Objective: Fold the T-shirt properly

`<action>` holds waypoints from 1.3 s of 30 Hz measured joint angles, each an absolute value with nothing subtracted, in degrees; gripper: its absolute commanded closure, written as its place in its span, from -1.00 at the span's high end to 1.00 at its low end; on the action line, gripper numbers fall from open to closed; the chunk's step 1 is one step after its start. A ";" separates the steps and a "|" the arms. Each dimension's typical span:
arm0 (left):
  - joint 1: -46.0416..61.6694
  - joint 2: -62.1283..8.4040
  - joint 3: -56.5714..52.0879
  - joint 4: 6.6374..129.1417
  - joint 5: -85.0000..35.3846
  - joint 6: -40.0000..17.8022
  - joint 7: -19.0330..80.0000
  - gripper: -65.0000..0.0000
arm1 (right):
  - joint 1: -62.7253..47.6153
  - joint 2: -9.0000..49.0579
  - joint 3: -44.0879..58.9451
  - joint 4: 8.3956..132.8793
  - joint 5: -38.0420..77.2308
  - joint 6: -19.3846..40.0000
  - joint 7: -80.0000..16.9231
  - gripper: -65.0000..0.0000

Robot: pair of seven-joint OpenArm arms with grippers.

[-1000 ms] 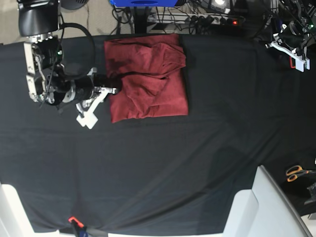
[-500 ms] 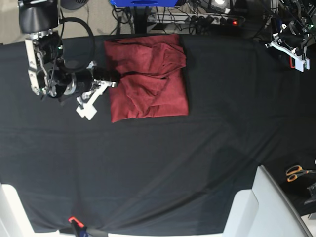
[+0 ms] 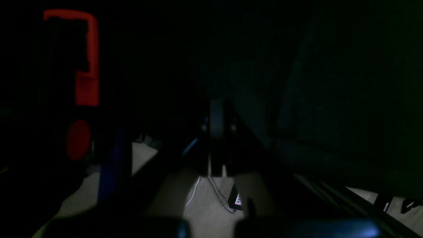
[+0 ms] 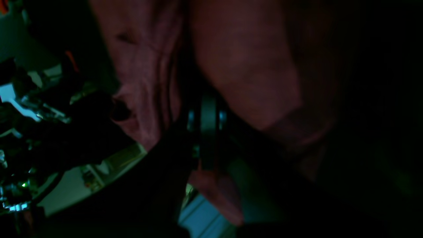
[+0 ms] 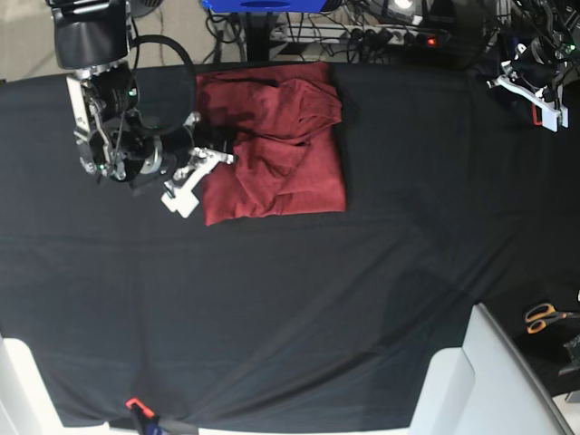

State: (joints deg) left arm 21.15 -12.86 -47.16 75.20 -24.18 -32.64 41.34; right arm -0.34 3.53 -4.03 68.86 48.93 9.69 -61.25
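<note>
Shirt: the dark red knit T-shirt [image 5: 270, 140] lies roughly folded at the far edge of the black-clothed tabletop [image 5: 299, 308].
Right gripper [image 5: 220, 148]: clenched at the shirt's left edge; whether it pinches cloth I cannot tell.
Left gripper [image 5: 530, 91]: clenched, well away.
Risk: dragging could undo the loose upper folds.

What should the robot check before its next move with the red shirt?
1. Shirt on the black cloth: ok, it lies in a rough square.
2. Fold neat: not ok, its top layers are bunched and wrinkled.
3. Right end effector at the shirt's edge: ok, and shut.
4. Right end effector holding fabric: cannot tell, the wrist view is too dark.
5. Left end effector out of the way: ok, parked at the far corner, shut.
6. Scissors away from the shirt: ok.
</note>
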 measured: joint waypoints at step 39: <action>21.12 -12.97 -47.16 73.91 -24.03 -32.64 41.15 -1.00 | 10.85 -4.14 -11.42 59.16 49.21 9.41 -59.00 -0.98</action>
